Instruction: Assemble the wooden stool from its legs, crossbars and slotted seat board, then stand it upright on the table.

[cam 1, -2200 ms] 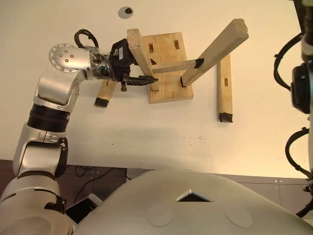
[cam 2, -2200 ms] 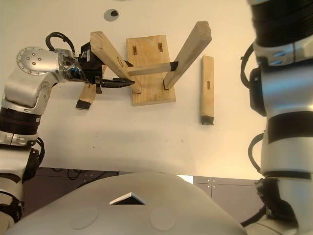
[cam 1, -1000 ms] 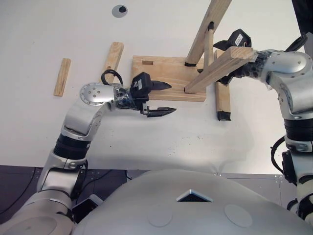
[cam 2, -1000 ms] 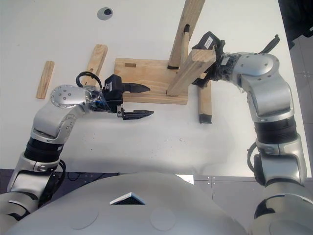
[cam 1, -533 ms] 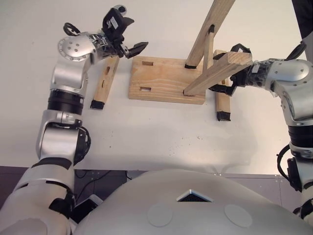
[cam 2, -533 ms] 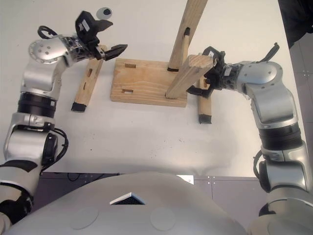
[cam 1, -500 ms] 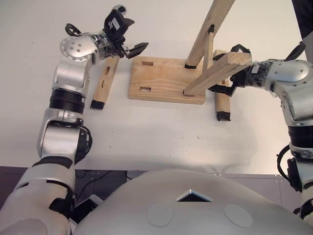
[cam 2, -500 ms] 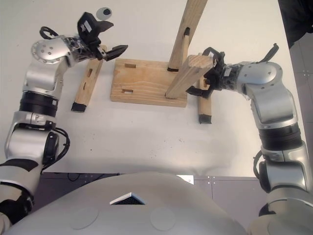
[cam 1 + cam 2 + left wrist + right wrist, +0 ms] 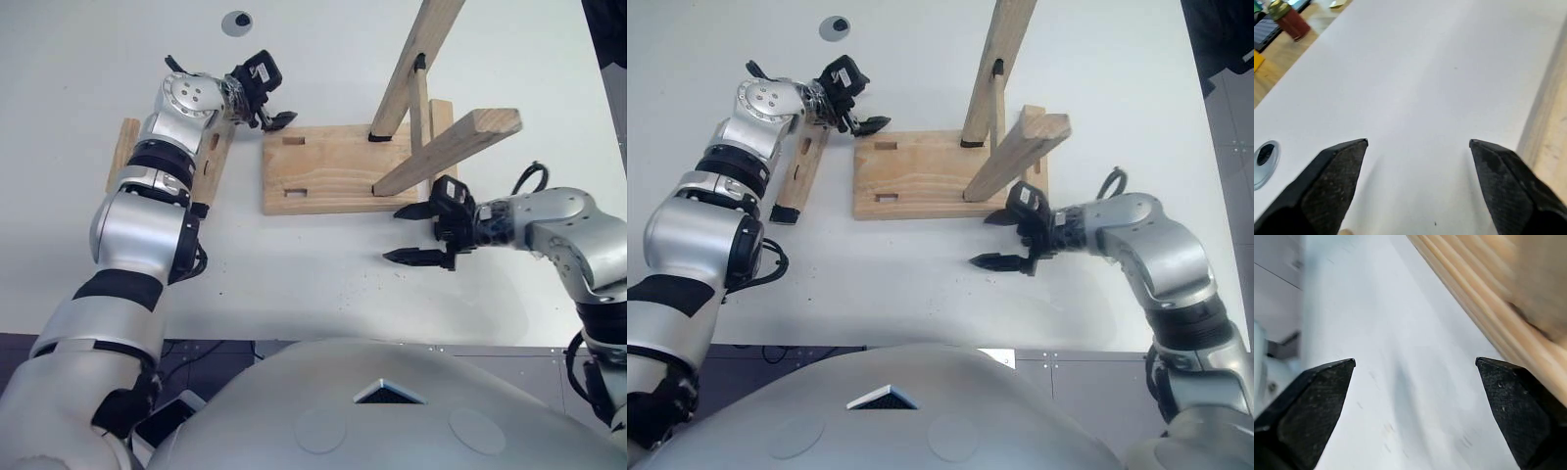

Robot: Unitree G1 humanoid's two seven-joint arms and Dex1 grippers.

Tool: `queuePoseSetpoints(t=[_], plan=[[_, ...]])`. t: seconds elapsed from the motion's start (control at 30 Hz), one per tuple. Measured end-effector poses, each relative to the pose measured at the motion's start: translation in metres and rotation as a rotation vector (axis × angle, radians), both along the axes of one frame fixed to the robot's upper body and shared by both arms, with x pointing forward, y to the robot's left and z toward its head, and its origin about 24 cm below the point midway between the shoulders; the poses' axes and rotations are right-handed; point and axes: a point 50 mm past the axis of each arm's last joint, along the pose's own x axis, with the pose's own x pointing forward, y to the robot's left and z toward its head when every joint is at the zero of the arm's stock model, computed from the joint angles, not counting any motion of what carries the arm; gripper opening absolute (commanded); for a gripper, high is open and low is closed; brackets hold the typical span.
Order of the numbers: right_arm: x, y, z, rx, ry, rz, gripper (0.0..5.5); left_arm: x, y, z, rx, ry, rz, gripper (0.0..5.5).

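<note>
seat board (image 9: 323, 168) lies slots-up so legs (image 9: 423, 54) plug in, two fitted; left claw (image 9: 277, 119) near spare leg (image 9: 216, 162), right claw (image 9: 394, 233) beside board, both wide open, empty.

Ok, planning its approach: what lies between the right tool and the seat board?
Just bare table between the right tool and the seat board, per the left eye view.

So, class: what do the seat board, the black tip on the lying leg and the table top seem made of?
Seat board: pale bare-looking wood, grain lines show.
Black tip: matte, probably rubber or plastic.
Table top: smooth white, perhaps laminate; cannot tell.
</note>
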Motion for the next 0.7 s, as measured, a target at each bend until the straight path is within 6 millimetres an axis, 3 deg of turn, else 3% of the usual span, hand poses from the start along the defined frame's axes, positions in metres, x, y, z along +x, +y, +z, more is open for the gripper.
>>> queuePoseSetpoints(t=[0.13,0.27,0.37,0.5,0.7], plan=[[0.002,0.013,-0.017,-0.076,-0.034,-0.007,4.54,-0.005,0.013,-0.003,0.104,0.043,-0.063,3.82],[0.019,0.03,-0.026,-0.116,-0.162,-0.045,4.54,-0.017,0.04,-0.006,0.173,0.114,-0.117,3.82],[0.037,0.037,-0.028,-0.168,-0.264,-0.107,4.54,-0.025,0.051,-0.006,0.128,0.161,-0.145,3.82],[0.062,0.037,-0.029,-0.255,-0.399,-0.215,4.54,-0.04,0.049,-0.006,0.063,0.144,-0.22,3.82],[0.073,0.021,-0.023,-0.321,-0.448,-0.267,4.54,-0.064,0.037,-0.007,-0.011,0.134,-0.254,3.82]])
